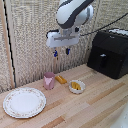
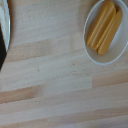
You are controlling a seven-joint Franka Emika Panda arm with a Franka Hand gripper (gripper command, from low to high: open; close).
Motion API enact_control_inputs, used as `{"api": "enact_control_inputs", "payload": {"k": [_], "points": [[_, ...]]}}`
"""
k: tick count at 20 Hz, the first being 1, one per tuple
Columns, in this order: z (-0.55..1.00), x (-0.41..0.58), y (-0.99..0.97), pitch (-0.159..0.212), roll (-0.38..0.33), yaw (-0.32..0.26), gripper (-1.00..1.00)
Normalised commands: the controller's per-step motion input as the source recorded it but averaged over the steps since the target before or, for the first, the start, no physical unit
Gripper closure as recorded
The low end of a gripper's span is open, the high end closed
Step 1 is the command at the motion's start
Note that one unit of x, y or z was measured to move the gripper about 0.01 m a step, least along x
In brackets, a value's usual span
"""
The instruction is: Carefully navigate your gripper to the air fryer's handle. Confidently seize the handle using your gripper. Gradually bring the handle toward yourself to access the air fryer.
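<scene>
The air fryer (image 1: 111,52), a glossy black box, stands at the exterior view's right on the wooden table. Its short black handle (image 1: 102,61) sticks out of the front drawer. My gripper (image 1: 61,51) hangs in the air well to the left of the fryer, above bare tabletop, its blue-tipped fingers pointing down and wide apart with nothing between them. The wrist view looks straight down on the tabletop and shows neither the fingers nor the fryer.
A pink cup (image 1: 49,80) stands on the table. Next to it lie a yellow piece (image 1: 61,79) and a small white bowl (image 1: 77,86) (image 2: 108,31) of yellow sticks. A large patterned plate (image 1: 24,102) sits at the front left.
</scene>
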Motion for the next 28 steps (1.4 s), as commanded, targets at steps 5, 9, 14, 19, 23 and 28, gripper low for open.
{"api": "enact_control_inputs", "payload": {"k": [5,9,14,19,23,28], "points": [[0.01,0.179,-0.01,-0.028,-0.147,-0.356,-1.0],[0.03,0.202,-0.03,-0.065,-0.151,-0.336,-1.0],[0.14,0.247,-0.08,-0.059,-0.204,-0.289,-1.0],[0.03,0.151,-0.19,-0.031,-0.3,-0.204,-1.0],[-0.01,0.071,-0.2,-0.001,-0.346,-0.183,-1.0],[-0.03,0.075,-0.19,-0.016,-0.354,-0.181,-1.0]]}}
